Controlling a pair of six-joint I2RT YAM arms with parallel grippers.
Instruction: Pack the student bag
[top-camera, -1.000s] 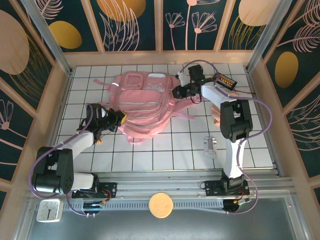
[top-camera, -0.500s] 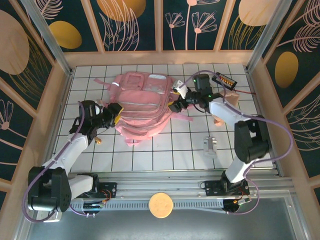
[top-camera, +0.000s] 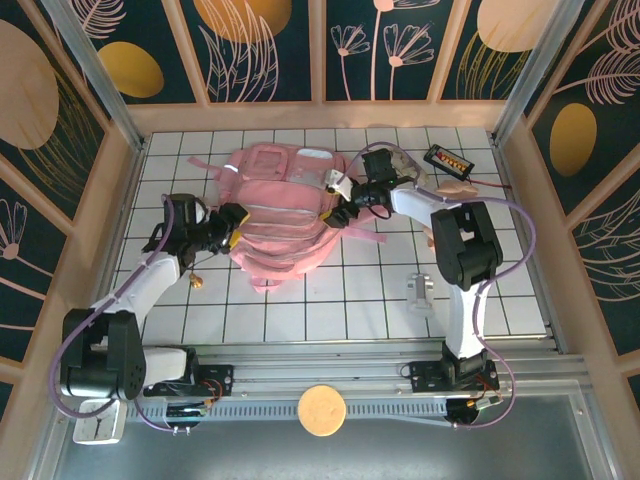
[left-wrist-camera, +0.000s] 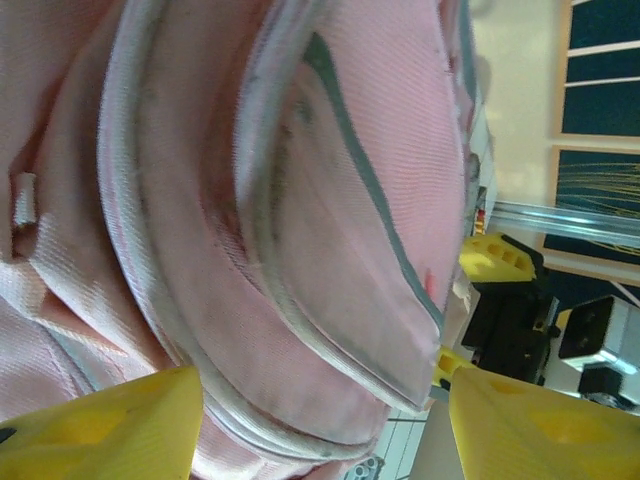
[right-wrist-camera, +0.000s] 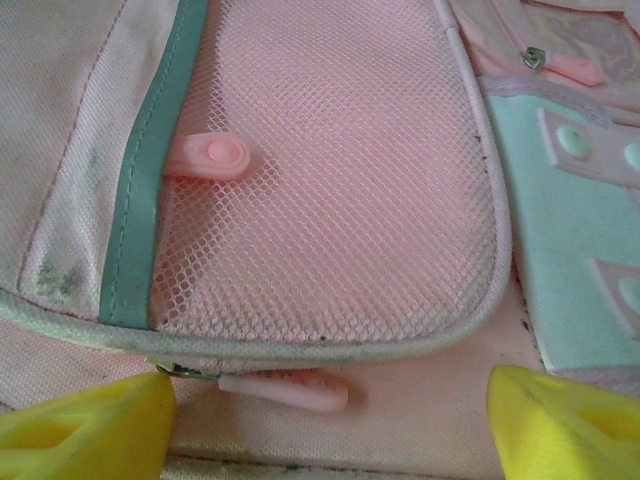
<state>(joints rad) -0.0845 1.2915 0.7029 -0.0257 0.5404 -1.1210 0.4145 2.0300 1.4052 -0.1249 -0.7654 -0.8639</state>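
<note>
Bag: bag lies mid-frame.
Left claw: just opened wide, empty, at bag's left edge.
Right claw: just released, empty, moved to bag's right side.
Meaning: probably regrasping.

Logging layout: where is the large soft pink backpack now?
Top view: the large soft pink backpack lies far-centre on the white gridded table, the left end effector at its left edge, the right end effector at its right.
</note>
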